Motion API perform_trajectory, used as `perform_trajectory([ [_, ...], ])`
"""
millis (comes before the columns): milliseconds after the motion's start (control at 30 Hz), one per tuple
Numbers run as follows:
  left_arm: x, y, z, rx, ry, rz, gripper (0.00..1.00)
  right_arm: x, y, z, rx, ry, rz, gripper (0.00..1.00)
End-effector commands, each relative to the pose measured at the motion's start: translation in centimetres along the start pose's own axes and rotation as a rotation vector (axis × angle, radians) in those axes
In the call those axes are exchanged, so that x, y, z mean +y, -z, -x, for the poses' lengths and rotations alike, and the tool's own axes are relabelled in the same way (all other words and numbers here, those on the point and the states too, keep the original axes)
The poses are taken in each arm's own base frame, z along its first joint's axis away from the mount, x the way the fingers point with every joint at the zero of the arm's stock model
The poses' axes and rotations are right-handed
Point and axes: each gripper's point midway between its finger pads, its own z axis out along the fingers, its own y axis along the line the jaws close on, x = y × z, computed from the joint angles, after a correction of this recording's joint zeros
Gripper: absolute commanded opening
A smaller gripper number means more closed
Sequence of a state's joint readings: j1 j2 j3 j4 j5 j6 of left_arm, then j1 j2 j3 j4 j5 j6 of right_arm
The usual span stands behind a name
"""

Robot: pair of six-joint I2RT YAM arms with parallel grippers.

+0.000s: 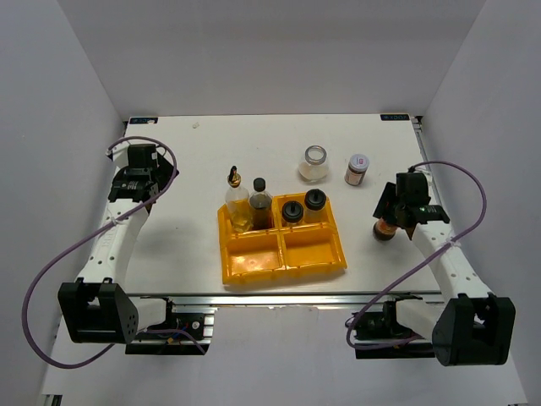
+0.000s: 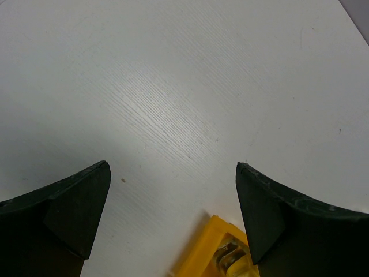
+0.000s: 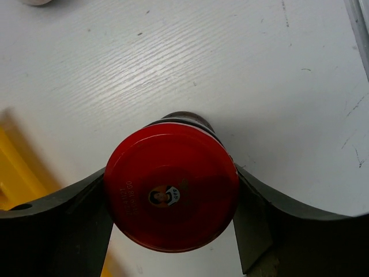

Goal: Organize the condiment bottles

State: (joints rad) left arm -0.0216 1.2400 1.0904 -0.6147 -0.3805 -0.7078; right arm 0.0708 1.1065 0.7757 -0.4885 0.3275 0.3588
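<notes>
Two grippers: left gripper point(image 2: 173, 167) open; right gripper point(image 3: 172, 173) clamped on red-lidded jar point(image 3: 171, 193), lid clear only wrist-side.

Spread jaws over table point(image 2: 184, 86), yellow tray point(image 2: 203, 249) corner

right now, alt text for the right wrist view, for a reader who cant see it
Seen from above, a red-lidded jar sits between the two dark fingers of the right gripper, which flank it closely; the lid hides whether they touch. White table lies around it, a yellow tray edge at left.
</notes>
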Motion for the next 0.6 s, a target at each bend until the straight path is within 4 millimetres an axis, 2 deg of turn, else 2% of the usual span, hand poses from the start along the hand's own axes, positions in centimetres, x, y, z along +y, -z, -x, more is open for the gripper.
perform_trajectory([
  [0,-0.2,0.4,0.3,-0.022,0.029,-0.035,0.98,4.3,5.1,7.0,-0.216,0.01,0.216,0.01],
  [33,-0.1,0.4,0.1,-0.021,0.03,-0.034,0.98,5.3,6.3,7.7,-0.241,0.045,0.277,0.0],
  [67,0.1,0.4,-0.1,-0.02,0.028,-0.033,0.98,6.5,8.6,9.2,-0.299,0.054,0.351,0.0],
  [100,0.2,0.4,-0.2,-0.018,0.029,-0.031,0.98,8.7,10.4,9.1,-0.31,0.096,0.468,0.0],
  [167,0.2,0.4,-0.4,-0.012,0.03,-0.037,0.98,10.9,13.7,9.4,-0.356,0.155,0.597,0.0],
  [200,0.2,0.4,-0.5,-0.012,0.03,-0.041,0.98,12.8,16.0,9.1,-0.366,0.203,0.696,0.0],
  [267,0.1,0.5,-0.5,-0.011,0.031,-0.05,0.98,14.6,18.3,8.5,-0.378,0.268,0.791,0.0],
  [300,0.1,0.4,-0.6,-0.01,0.032,-0.053,0.98,16.3,20.3,7.7,-0.372,0.315,0.883,0.0],
  [333,0.1,0.5,-0.6,-0.011,0.032,-0.054,0.98,17.1,21.1,7.1,-0.364,0.344,0.925,0.0],
  [367,0.1,0.4,-0.6,-0.012,0.032,-0.053,0.98,18.8,22.3,5.5,-0.337,0.4,0.993,0.0],
  [433,0.1,0.4,-0.7,-0.011,0.03,-0.052,0.98,20.8,23.8,4.2,-0.327,0.461,1.068,0.0],
  [467,0.2,0.4,-0.7,-0.011,0.03,-0.05,0.98,22.6,24.5,2.1,-0.287,0.522,1.119,0.0],
  [533,0.1,0.4,-0.7,-0.012,0.032,-0.053,0.98,24.7,26.1,1.2,-0.295,0.579,1.17,0.0],
  [567,0.0,0.4,-0.7,-0.009,0.033,-0.06,0.98,26.4,26.7,-0.8,-0.262,0.633,1.204,0.0],
])
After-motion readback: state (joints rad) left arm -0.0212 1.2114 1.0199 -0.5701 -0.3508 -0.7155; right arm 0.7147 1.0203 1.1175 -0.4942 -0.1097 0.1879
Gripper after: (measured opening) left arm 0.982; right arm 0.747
